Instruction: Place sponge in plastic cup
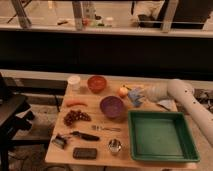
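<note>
My gripper [134, 95] reaches in from the right on a white arm and hangs over the table just right of the purple bowl [112, 106]. A small light-blue block, the sponge [131, 92], shows at the gripper's tip. Right below it is a light-blue shape that looks like the plastic cup [136, 102], partly hidden by the gripper. I cannot tell whether the sponge touches the cup.
An orange fruit [123, 91] lies beside the gripper. An orange bowl [97, 83] and a white cup [74, 81] stand at the back. A green tray [131, 136] fills the front right. A carrot [76, 103], grapes [76, 117], fork [106, 128] and metal cup [115, 146] lie to the left and front.
</note>
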### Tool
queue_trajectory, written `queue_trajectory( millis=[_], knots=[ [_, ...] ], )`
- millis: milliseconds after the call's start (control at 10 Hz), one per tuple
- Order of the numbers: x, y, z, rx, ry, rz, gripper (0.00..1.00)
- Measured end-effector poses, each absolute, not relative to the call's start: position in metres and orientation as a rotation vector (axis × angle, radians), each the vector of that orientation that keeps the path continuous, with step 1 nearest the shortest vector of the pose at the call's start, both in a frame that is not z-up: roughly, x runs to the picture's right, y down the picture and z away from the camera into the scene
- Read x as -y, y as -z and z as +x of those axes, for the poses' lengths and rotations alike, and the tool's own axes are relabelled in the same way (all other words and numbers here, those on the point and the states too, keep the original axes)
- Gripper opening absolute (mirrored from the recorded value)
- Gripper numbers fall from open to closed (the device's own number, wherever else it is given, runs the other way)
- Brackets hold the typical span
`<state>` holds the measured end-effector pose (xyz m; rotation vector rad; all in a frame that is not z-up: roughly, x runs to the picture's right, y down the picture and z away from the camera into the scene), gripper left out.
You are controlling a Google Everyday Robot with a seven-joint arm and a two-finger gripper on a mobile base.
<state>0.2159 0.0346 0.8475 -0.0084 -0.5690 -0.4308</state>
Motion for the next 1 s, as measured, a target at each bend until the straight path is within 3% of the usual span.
queue_trajectory(
  millis=[1000],
  knots=[
    [-0.032, -0.859, 0.234, 0.511, 0.422, 0.003, 0.00]
  ],
)
